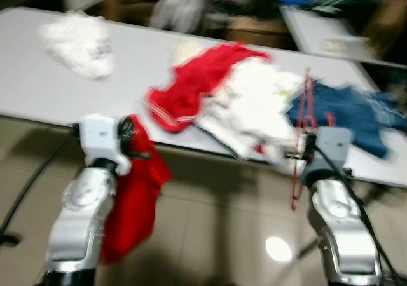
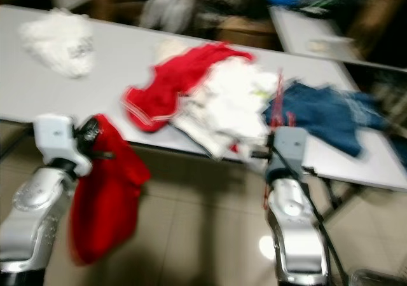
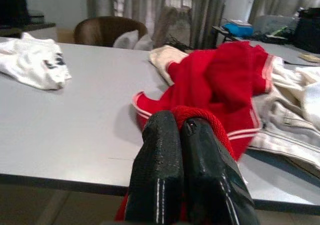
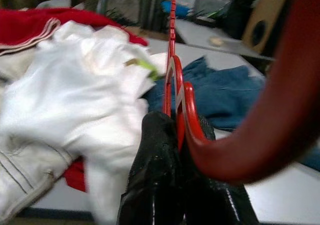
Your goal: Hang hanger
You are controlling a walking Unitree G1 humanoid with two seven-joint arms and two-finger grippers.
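We are only partway into this: our right gripper (image 4: pixel 182 150) has its two black fingers pinched together on the red hanger (image 1: pixel 304 124), which stands upright at the near edge of the grey table (image 1: pixel 57 89), just in front of the blue jeans (image 1: pixel 353 114). Our left gripper (image 3: pixel 187 150) is closed too, clamped on a fold of a red garment (image 1: pixel 130 203) that hangs off the near edge below the tabletop. Nothing we can see shows a rail or hook to hang from, so by our reckoning the garment must yet go onto the hanger and the hanger must yet be hung. Counting what lies about: one hanger; two red garments, the held one and a second red top (image 1: pixel 191 92) spread mid-table; one white top lying on an off-white pair of trousers (image 1: pixel 254 108) beside it; one pair of jeans toward the right end; one crumpled white cloth (image 1: pixel 79 44) near the far left corner. The head views are blurred, so finer items escape us.
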